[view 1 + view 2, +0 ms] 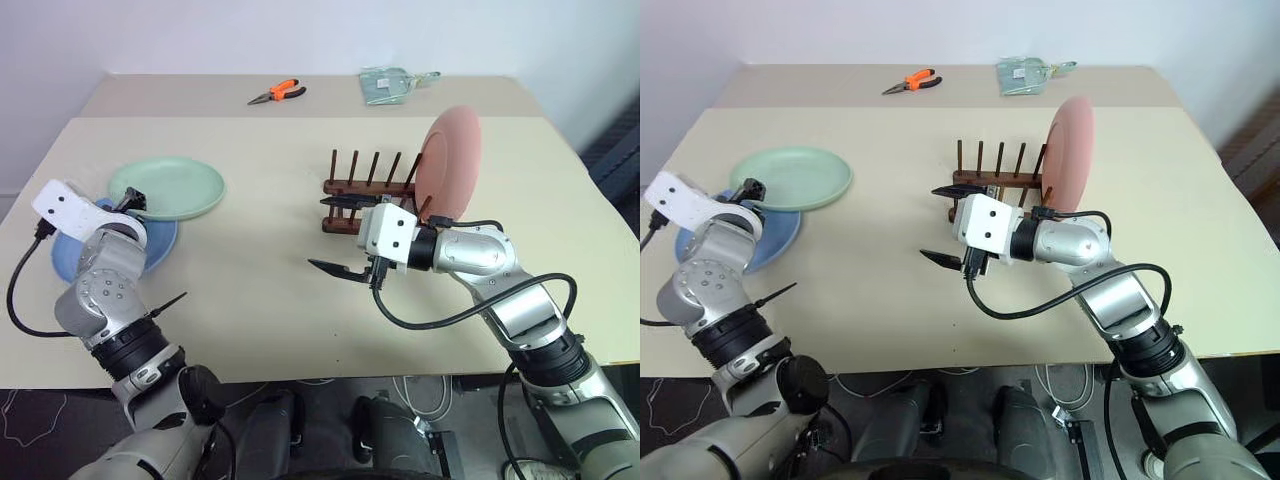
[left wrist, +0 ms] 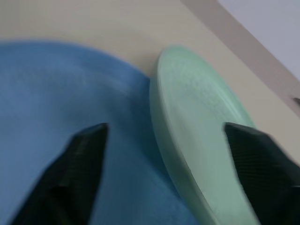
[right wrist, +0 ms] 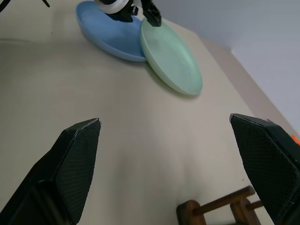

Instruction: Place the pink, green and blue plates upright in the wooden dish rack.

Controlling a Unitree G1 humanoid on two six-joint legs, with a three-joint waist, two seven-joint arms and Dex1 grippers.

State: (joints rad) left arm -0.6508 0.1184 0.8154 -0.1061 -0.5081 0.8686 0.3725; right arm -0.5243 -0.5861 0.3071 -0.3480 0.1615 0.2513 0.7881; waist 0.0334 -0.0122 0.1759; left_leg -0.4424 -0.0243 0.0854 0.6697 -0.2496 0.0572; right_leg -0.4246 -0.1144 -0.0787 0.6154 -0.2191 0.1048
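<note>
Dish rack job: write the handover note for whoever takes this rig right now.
Left claw: open, one finger over the blue plate, the other over the green plate, the green rim between them; no grip yet.
Right claw: open, empty, in the air in front of the wooden dish rack.
Done: pink plate stands upright at the rack's right end.
Left: green plate, resting partly on the blue one at the table's left, then the blue plate.

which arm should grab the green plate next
Left, probably. The left gripper is already at the green plate, its open fingers straddling the rim where it overlaps the blue plate. The right gripper hangs open near the wooden dish rack, away from both.
</note>
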